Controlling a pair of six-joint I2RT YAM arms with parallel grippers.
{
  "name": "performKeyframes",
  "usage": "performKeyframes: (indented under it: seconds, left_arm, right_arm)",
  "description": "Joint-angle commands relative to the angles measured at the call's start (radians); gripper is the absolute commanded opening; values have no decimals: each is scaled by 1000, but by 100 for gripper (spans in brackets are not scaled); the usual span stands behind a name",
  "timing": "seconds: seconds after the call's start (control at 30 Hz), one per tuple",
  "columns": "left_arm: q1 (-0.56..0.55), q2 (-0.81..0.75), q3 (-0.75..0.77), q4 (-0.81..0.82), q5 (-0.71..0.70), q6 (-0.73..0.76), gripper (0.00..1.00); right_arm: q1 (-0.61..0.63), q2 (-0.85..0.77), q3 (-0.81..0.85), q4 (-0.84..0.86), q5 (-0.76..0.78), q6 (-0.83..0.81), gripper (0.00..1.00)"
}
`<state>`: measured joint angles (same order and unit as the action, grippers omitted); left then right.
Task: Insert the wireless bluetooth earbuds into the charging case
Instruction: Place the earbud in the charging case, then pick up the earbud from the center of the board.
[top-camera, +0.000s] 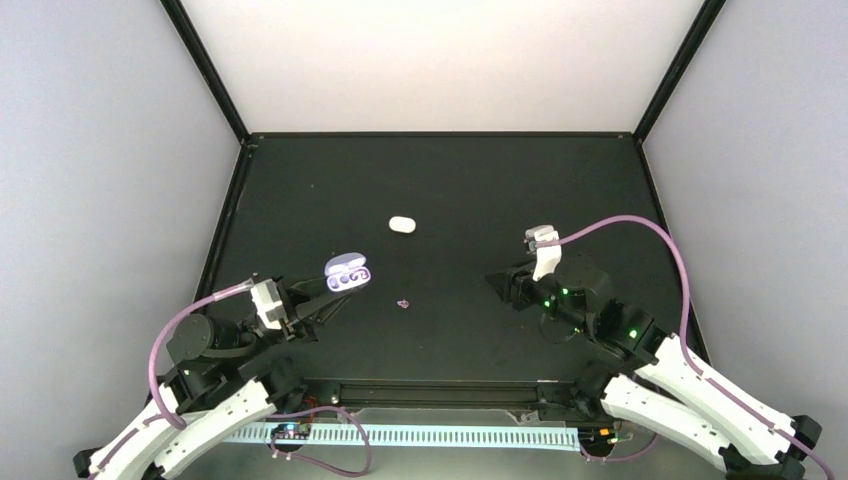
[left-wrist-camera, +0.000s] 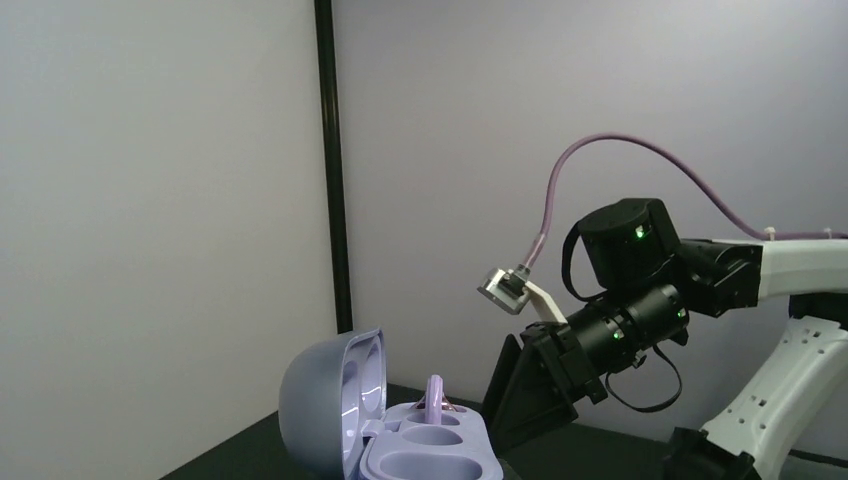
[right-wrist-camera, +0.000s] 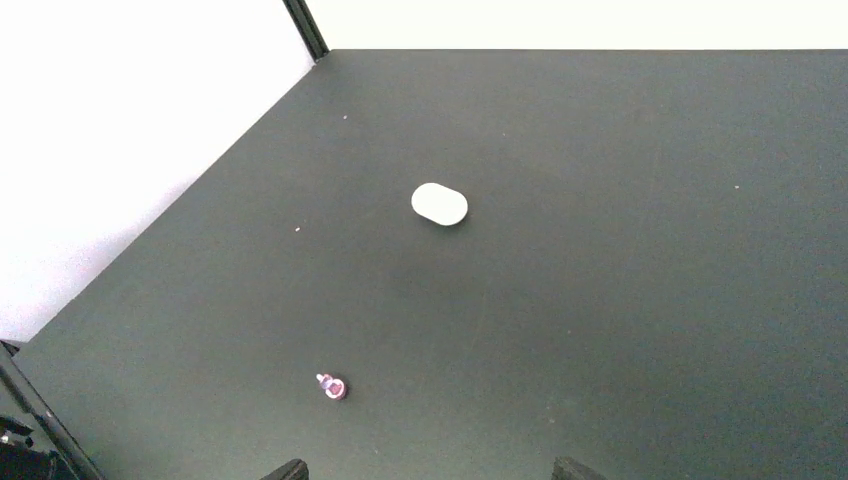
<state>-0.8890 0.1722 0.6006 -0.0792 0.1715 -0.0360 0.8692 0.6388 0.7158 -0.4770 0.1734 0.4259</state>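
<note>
Halfway through this one, I reckon. My left gripper (top-camera: 338, 283) is clamped shut on the case (left-wrist-camera: 400, 445), holding it open over the near-left part of the table (right-wrist-camera: 600, 300), lid flipped back so the pale purple inside faces up. One earbud (left-wrist-camera: 435, 393) is in there at the far end of the lower half, but it's sticking up a fair bit, so I can't tell if it's properly seated or just perched. The other earbud (right-wrist-camera: 331, 386) is lying loose on the table, close to the near edge and roughly between my two arms, well apart from the case. My right gripper (top-camera: 497, 283) is hanging above the table with its fingers spread wide and nothing in them, looking down at that stray bud from off to one side. There's also a white oval thing (right-wrist-camera: 439, 204) out near the middle of the table, not touching anything; no clue what it is. So the step in hand is fetching bud number two. My guess for the next move: slide the right gripper over and down to the loose bud and pinch it gently, since it's tiny and could skitter off. Then I'd carry it over to the free well while the left one holds the case steady.
</note>
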Motion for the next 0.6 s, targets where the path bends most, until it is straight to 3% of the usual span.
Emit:
performKeyframes:
  seconds: [0.0,0.17,0.37,0.57]
  left_arm:
    - [4,24,32,-11,8,-4,2]
    - [5,14,75,-96,5,-12,2]
    - [5,-72,-9,-77,20,-7,2]
    - [5,-160,-47,-55,101,45,2]
  right_arm:
    - [2,-15,8,57,-6,-9,63]
    - [1,-18,-31,109,9,-40,63]
    - [1,18,-92,201,2,-42,63]
    - [2,-9,-110,187,131,14,63]
